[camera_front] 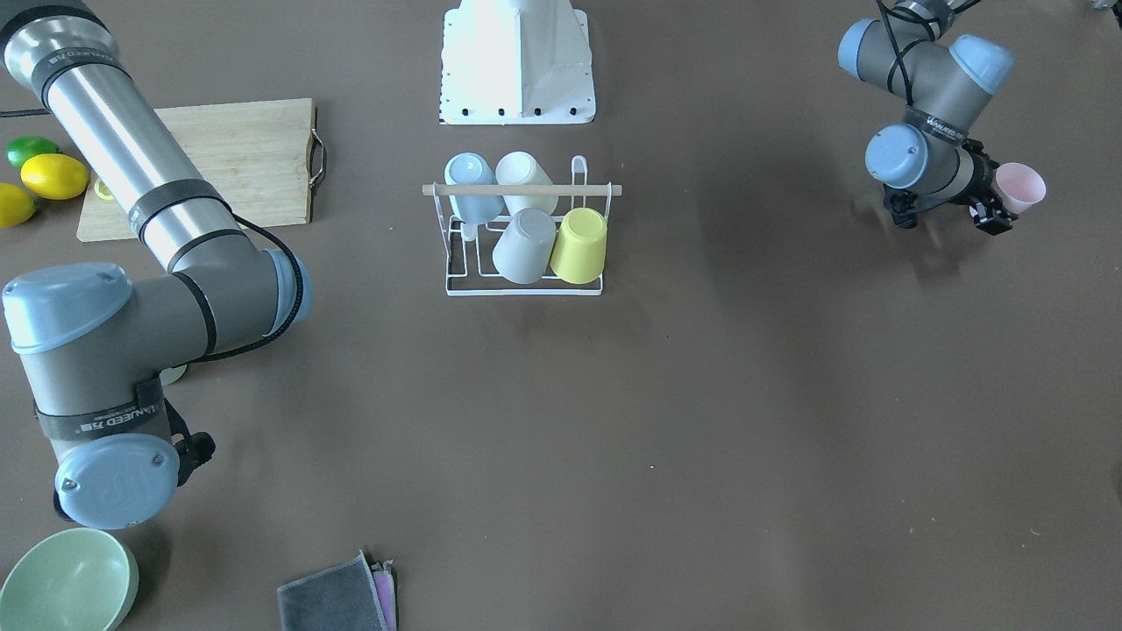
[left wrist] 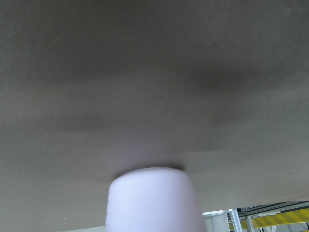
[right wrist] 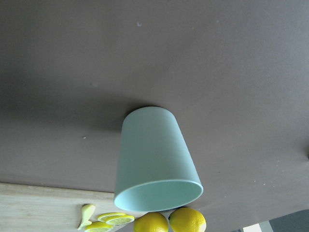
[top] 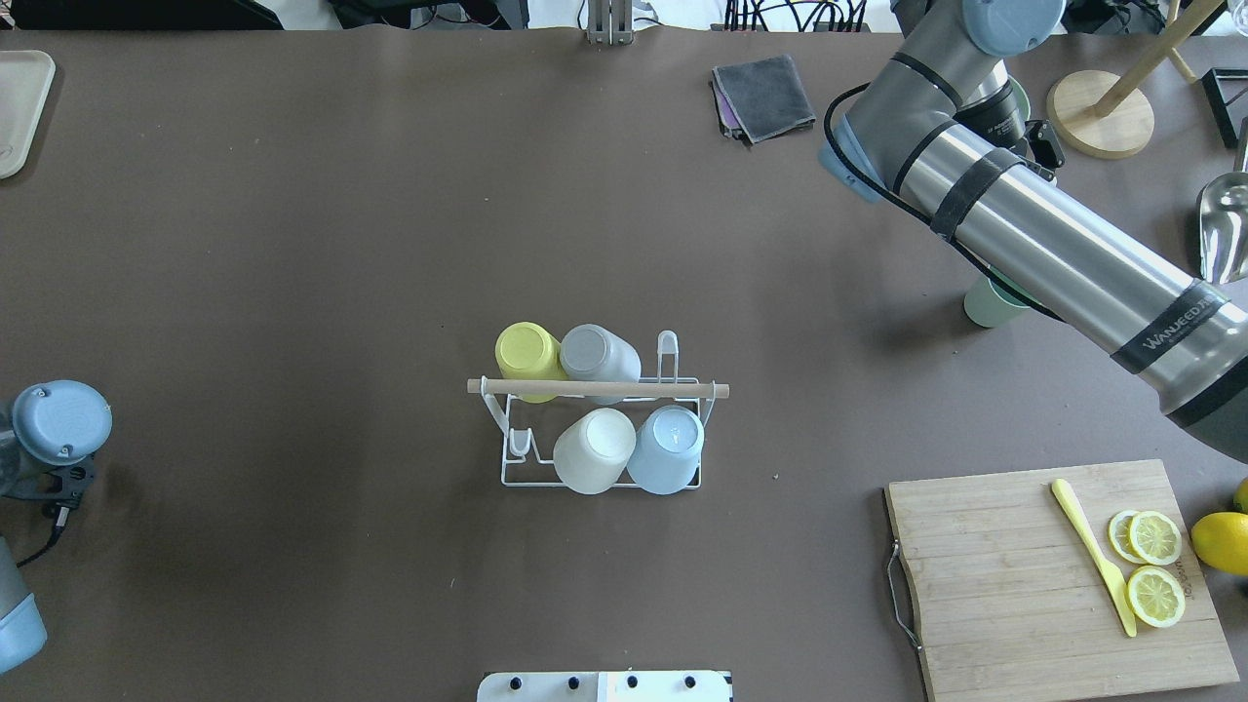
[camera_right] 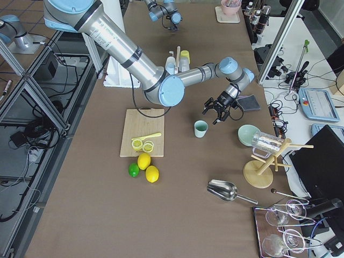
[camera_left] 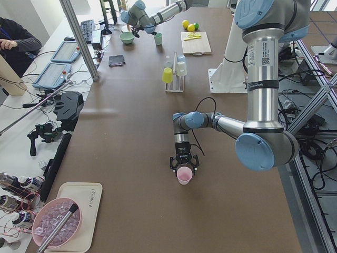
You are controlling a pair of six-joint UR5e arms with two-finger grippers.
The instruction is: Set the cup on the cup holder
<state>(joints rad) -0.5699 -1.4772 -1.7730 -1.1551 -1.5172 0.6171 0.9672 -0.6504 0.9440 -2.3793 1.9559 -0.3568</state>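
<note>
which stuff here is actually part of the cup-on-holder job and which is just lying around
Part of the job:
cup holder
pink cup at the left claw
mint cup

Just lying about:
cutting board
lime
green bowl
grey cloth
metal scoop

Lemon slices (top: 1155, 596) and a yellow knife (top: 1094, 557) lie on the cutting board (top: 994, 575).
</note>
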